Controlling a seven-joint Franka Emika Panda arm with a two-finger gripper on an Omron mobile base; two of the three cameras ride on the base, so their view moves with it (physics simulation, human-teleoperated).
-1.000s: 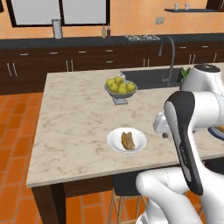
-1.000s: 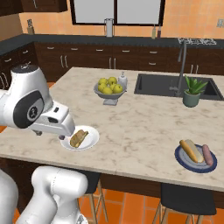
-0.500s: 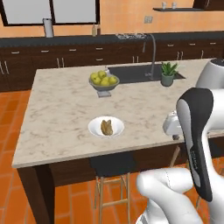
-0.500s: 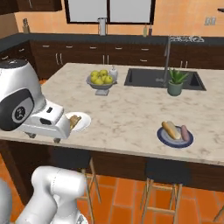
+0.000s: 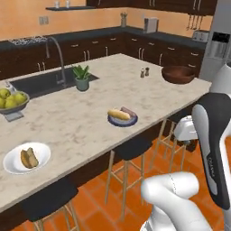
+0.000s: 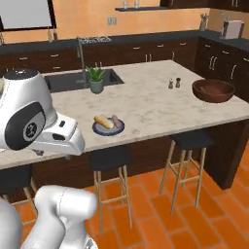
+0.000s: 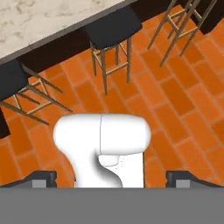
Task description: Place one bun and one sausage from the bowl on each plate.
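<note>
1. The bowl point(image 6: 214, 90), wide, round and of dark reddish-brown wood-like finish, is seen near the far right end of the island counter point(image 6: 146, 99); its inside is in shadow and its contents cannot be made out.
2. The dark blue-grey plate point(image 6: 108, 127) is set close to the counter's front edge, bearing a pale yellow bun point(image 6: 102, 121) and a pinkish sausage point(image 6: 115, 120) side by side.
3. The white plate point(image 5: 26, 158) lies near the front edge towards the counter's left end; two brownish pieces are carried on it, too blurred to be told apart.
4. The gripper point(image 7: 111, 177) is pointed down over the orange tiled floor point(image 7: 183, 109), well apart from the counter; its two dark fingertips point(image 7: 41, 178) are cut off by the lower edge and are spread wide, with nothing between them.
5. The counter is of mottled beige stone; two small shakers point(image 6: 174, 83) stand on it near the bowl, a potted plant point(image 6: 96, 80) by the dark sink point(image 6: 78, 80).
6. A grey footed bowl point(image 5: 11, 103) of yellow-green fruit is cut off at the left edge.
7. Black-seated stools point(image 6: 192, 141) with thin wooden legs are tucked under the counter.
</note>
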